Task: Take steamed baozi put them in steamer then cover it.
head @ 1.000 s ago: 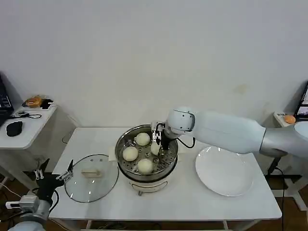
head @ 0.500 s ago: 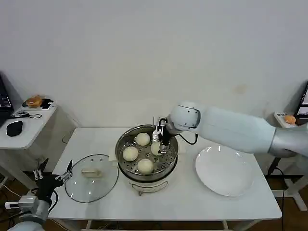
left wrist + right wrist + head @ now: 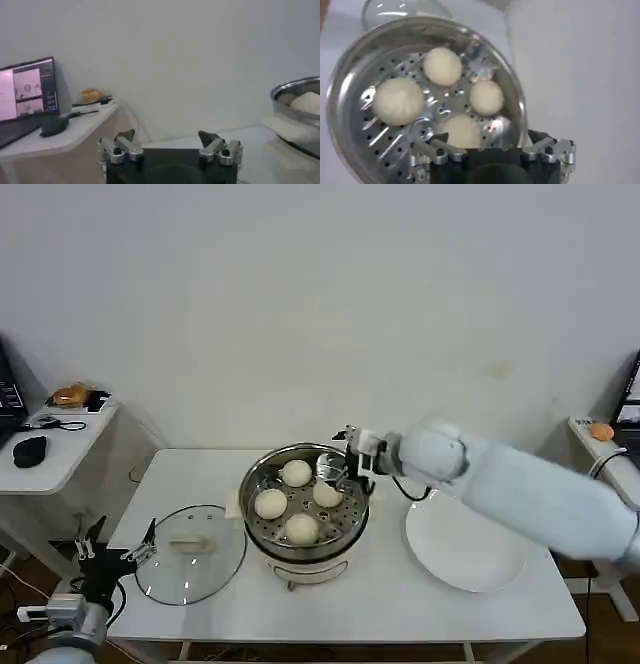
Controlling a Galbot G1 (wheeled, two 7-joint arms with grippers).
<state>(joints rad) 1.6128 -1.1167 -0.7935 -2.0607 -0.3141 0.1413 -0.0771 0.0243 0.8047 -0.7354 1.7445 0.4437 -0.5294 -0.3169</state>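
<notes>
Several cream-white steamed baozi (image 3: 296,473) lie in the shiny steamer (image 3: 252,484) at the table's middle; the right wrist view looks down on the baozi (image 3: 442,66) on the steamer's (image 3: 350,65) perforated floor. My right gripper (image 3: 352,456) hovers open and empty just over the steamer's right rim, above the nearest bun (image 3: 327,494); its own view shows the right gripper (image 3: 488,137) with jaws spread. The glass cover (image 3: 190,552) lies flat on the table left of the steamer. Off the table's front left corner, my left gripper (image 3: 110,549) waits open, seen again as the left gripper (image 3: 166,136).
A flat white plate (image 3: 465,539) rests on the table right of the steamer, under my right arm. A side desk (image 3: 50,454) with a mouse and small items stands at the far left. A laptop screen (image 3: 27,87) sits on that desk.
My right gripper has lifted out of the steamer and drawn back to the right, leaving the bun it was on in the basket. The left arm has hardly moved.
</notes>
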